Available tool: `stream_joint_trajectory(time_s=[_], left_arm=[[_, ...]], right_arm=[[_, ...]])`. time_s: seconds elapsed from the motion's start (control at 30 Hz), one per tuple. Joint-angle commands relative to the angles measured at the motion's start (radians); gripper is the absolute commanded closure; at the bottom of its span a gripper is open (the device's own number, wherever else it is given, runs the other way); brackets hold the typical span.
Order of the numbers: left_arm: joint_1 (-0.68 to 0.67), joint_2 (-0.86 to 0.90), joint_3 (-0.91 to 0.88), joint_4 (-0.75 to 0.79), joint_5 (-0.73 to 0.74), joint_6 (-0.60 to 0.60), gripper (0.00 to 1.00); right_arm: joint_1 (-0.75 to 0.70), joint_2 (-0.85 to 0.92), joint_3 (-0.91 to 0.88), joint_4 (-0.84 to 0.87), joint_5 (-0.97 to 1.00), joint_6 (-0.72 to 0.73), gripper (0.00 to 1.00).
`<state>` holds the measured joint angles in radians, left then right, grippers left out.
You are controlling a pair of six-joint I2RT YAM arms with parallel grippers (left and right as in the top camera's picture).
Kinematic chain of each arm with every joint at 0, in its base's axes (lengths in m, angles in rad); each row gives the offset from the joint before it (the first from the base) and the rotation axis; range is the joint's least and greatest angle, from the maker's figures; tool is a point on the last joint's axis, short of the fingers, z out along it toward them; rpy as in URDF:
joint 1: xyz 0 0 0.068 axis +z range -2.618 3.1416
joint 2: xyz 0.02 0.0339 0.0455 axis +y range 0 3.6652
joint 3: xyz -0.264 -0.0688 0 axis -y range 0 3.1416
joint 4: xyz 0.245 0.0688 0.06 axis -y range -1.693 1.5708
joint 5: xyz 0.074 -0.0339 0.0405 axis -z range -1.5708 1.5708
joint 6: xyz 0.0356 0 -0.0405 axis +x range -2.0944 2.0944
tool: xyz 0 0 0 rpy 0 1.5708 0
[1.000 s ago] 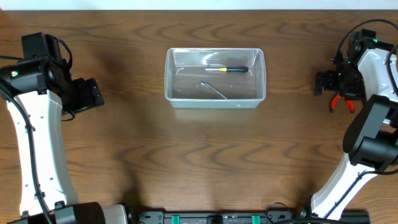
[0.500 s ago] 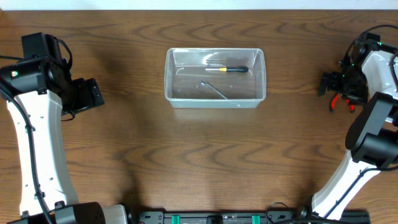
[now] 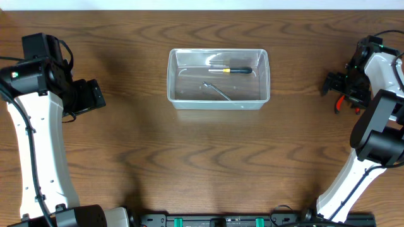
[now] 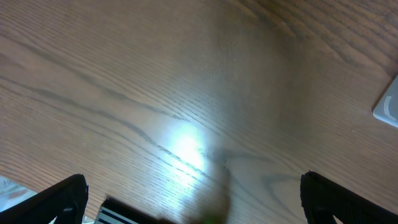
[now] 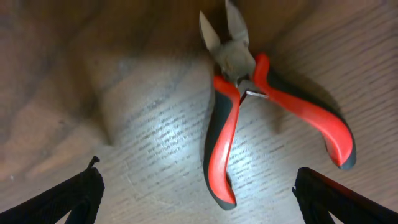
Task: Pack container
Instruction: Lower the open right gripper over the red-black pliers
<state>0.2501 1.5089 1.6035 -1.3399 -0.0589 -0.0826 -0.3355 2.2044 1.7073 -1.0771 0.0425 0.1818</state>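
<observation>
We look straight down on the whole worktop (image 3: pixel 202 164) overhead; the left wrist view sits high above it, the right one close, the right sharing pliers (image 5: pixel 222 149) ahead of its gripper (image 5: pixel 199 193).

The worktop (image 3: pixel 202 164) is showing dark brown wood with wavy, darker grain lines, and lamp glare is whitening patches of it in the wrist views. The container (image 3: pixel 169 75) is appearing clear and colourless. Inside it, a screwdriver (image 3: pixel 235 70) is showing a yellow-and-black handle, and a metal tool (image 3: pixel 218 91) is gleaming silver. The pliers (image 5: pixel 239 68) are showing red handles edged in black and a dull grey head. The left gripper (image 4: pixel 199 199) and right gripper (image 5: pixel 199 193) are looking black.
</observation>
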Motion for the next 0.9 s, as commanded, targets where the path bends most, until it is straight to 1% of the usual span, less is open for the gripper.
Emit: stream_joint_trajectory(time_s=[0.0, 0.23, 0.87], left_arm=[[0.004, -0.009, 0.022, -0.007, -0.001, -0.006, 0.02], [0.004, -0.009, 0.022, -0.01, -0.001, -0.006, 0.02], [0.004, -0.009, 0.022, -0.013, -0.002, -0.005, 0.02]], right_arm=[[0.006, 0.007, -0.002, 0.011, -0.002, 0.031, 0.01], [0.013, 0.007, -0.002, 0.028, -0.021, 0.023, 0.02], [0.013, 0.008, -0.002, 0.032, -0.024, 0.027, 0.01]])
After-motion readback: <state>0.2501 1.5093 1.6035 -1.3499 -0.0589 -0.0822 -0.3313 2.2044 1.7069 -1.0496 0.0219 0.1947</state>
